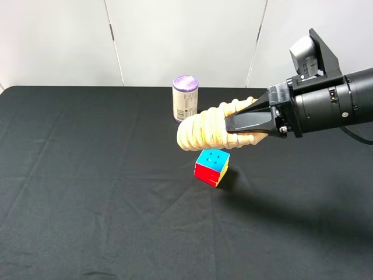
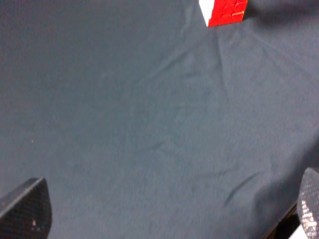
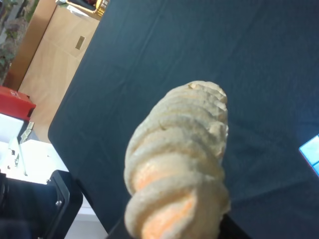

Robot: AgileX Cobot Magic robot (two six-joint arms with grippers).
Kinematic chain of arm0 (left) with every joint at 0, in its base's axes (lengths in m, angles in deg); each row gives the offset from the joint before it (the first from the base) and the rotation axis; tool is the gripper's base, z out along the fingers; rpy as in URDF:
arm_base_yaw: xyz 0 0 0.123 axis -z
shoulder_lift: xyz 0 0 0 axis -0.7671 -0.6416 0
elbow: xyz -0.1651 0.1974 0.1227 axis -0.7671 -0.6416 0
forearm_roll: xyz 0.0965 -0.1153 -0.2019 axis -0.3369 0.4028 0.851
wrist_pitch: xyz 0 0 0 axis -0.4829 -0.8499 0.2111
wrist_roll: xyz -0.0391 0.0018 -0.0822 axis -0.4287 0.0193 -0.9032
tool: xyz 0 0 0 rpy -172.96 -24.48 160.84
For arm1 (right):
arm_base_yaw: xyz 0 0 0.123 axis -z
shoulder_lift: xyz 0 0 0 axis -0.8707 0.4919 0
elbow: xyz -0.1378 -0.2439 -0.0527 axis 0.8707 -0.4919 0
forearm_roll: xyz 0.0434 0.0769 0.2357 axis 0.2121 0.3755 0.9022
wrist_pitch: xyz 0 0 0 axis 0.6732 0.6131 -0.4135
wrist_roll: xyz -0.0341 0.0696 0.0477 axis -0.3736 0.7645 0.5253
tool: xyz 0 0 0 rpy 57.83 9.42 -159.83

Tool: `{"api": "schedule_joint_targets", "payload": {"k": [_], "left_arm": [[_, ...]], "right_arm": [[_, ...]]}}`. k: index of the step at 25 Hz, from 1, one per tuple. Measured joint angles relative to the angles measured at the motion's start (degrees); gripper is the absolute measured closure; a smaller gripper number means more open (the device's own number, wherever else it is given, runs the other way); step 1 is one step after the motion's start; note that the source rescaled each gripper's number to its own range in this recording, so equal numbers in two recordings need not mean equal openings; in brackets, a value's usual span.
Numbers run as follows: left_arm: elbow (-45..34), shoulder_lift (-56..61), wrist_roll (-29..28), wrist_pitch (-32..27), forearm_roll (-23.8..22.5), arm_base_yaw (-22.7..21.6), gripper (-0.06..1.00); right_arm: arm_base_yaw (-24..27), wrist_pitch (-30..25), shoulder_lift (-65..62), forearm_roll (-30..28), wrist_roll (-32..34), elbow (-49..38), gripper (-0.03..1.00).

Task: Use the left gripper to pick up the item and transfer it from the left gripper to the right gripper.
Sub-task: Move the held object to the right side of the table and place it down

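The item (image 1: 207,129) hangs in the air above the black table (image 1: 87,175), clamped in the right tool (image 1: 230,123), which reaches in from the right edge. It is a tan, elongated, loaf-like toy of many rounded slice-like ridges set side by side, much like a caterpillar. It lies roughly level, with its free end pointing toward the left edge. The tool's tapered black fingers close on its right end, one finger lying across the front face. In the right wrist view the ridges look pale and doughy, with orange-tinted hollows between the nearest ones. Below the item, near the table's middle, sits a multicoloured cube (image 1: 211,167), not touching it. Behind, near the far edge, a purple-topped can (image 1: 185,98) stands upright. The left tool (image 2: 168,206) shows only in its own wrist view, its two fingertips spread wide above the cloth
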Motion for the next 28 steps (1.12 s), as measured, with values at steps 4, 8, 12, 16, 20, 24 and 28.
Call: {"api": "schedule_joint_targets", "payload": {"k": [4,8,12,16,20,24,28], "left_arm": [[-0.86,0.76,-0.05,-1.59,0.05,0.00,-0.06],[-0.86,0.76,-0.05,-1.59,0.21,0.00,-0.06],[-0.86,0.76,-0.05,-1.59,0.28,0.00,-0.06],[-0.86,0.76,-0.05,-1.59,0.56,-0.69,-0.06],[-0.86,0.76,-0.05,-1.59,0.62,-6.84,-0.06],[-0.86,0.76,-0.05,-1.59,0.62,-16.31,-0.06],[-0.86,0.76,-0.05,-1.59,0.62,-25.97,-0.06]], "right_arm": [[0.00,0.19,0.00,0.00,0.87,0.00,0.95],[0.00,0.57,0.00,0.00,1.10,0.00,0.95],[0.00,0.57,0.00,0.00,1.31,0.00,0.95],[0.00,0.57,0.00,0.00,1.49,0.00,0.95],[0.00,0.57,0.00,-0.75,1.50,0.00,0.95],[0.00,0.57,0.00,-1.68,1.56,0.00,0.95],[0.00,0.62,0.00,-2.19,1.95,0.00,0.95]]}}
